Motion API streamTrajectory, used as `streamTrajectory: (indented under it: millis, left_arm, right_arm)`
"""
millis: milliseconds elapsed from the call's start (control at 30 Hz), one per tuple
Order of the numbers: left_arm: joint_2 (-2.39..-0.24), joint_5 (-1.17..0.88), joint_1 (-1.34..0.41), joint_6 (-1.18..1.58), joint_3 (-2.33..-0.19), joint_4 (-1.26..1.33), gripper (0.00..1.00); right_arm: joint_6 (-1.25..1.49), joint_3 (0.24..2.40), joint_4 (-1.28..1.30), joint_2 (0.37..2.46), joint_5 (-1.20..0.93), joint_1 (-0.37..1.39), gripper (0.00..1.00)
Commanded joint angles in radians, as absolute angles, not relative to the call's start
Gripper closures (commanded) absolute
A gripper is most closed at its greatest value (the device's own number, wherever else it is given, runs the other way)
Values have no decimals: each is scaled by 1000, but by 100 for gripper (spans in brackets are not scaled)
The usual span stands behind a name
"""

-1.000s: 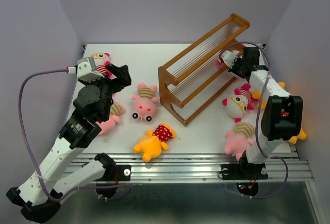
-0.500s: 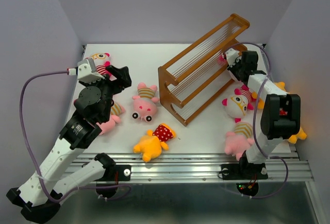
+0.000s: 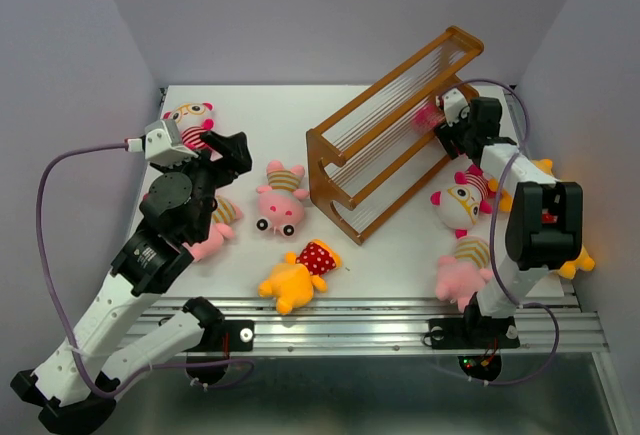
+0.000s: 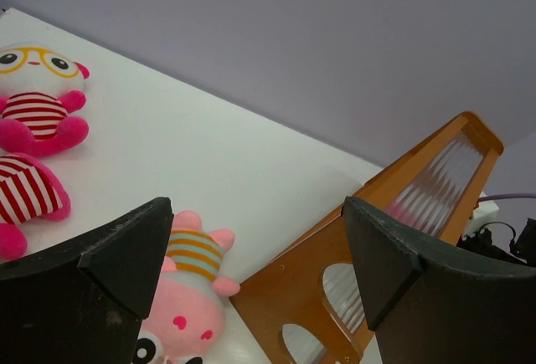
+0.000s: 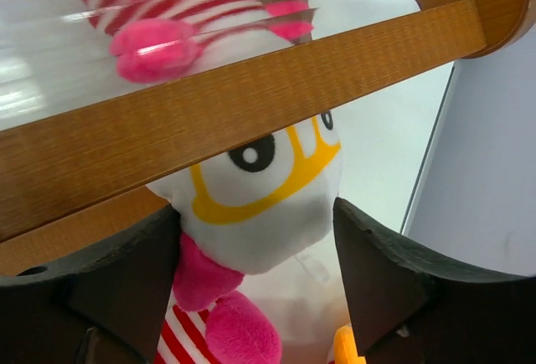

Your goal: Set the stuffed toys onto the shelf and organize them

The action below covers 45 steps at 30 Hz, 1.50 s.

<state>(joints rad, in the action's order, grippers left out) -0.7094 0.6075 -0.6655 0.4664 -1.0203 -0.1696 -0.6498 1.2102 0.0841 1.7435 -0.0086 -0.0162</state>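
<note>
Left pincer [image 4: 255, 243] held wide open, nothing gripped. Right pincer [image 5: 255, 222] opening at shelf [image 3: 385, 145], nothing gripped. Pink striped toy [image 5: 159, 8] seen through shelf rods.

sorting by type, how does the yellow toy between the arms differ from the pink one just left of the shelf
The yellow toy wears red polka dots; the pink toy wears a striped shirt. The yellow toy lies nearer the front edge, the pink toy nearer the shelf. Both lie on the table.
</note>
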Motion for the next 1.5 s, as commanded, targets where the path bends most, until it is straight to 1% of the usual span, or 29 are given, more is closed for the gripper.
streamTrajectory:
  millis: [0,100,300,400,433,533,567,700,833,933,1067,1167,1333,1367,1400,1433,1467]
  left_arm:
    - [-690,632,-660,485,-1003,-147,6]
    - [-692,629,-660,485,-997,-146,6]
    - [-693,627,-660,476,-999,-141,6]
    - [-686,630,-660,477,-994,-143,6]
    - [-683,632,-660,482,-988,-143,6]
    - [-680,627,-660,485,-980,-140,6]
    - [-681,624,-660,486,-977,-135,6]
    - [-696,615,-660,483,-986,-135,6]
    - [-707,612,-660,476,-994,-135,6]
    - [-716,606,-660,477,-999,-135,6]
    - [-724,600,-660,491,-1000,-141,6]
    - [-723,601,-660,500,-1003,-152,6]
    - [-716,609,-660,512,-1008,-172,6]
    - [-716,611,-660,515,-1005,-173,6]
    - [-715,611,-660,520,-1003,-173,6]
    - [-715,609,-660,525,-1002,-173,6]
    - [-716,609,-660,526,-1000,-172,6]
  right_arm:
    - [-632,1207,69,1652,-29,-17,21]
    - [-627,1215,110,1620,-51,-17,18]
    - [-606,1244,216,1571,-92,-29,18]
    - [-574,1276,300,1549,-167,-76,18]
    - [-565,1293,366,1557,-228,-93,18]
    - [-560,1347,454,1580,-329,-138,19]
    - [-577,1351,498,1589,-398,-162,20]
    - [-724,1302,500,1589,-497,-192,22]
    - [-775,1325,486,1646,-560,-222,23]
    - [-770,1357,471,1710,-566,-222,24]
    - [-709,1385,384,1775,-578,-222,24]
    - [-678,1428,364,1830,-569,-222,27]
    - [-632,1428,315,1848,-568,-222,35]
    - [-623,1422,295,1848,-574,-222,41]
    - [-612,1417,285,1848,-575,-222,45]
    - [-591,1408,275,1850,-577,-222,57]
    - [-577,1404,258,1851,-575,-222,63]
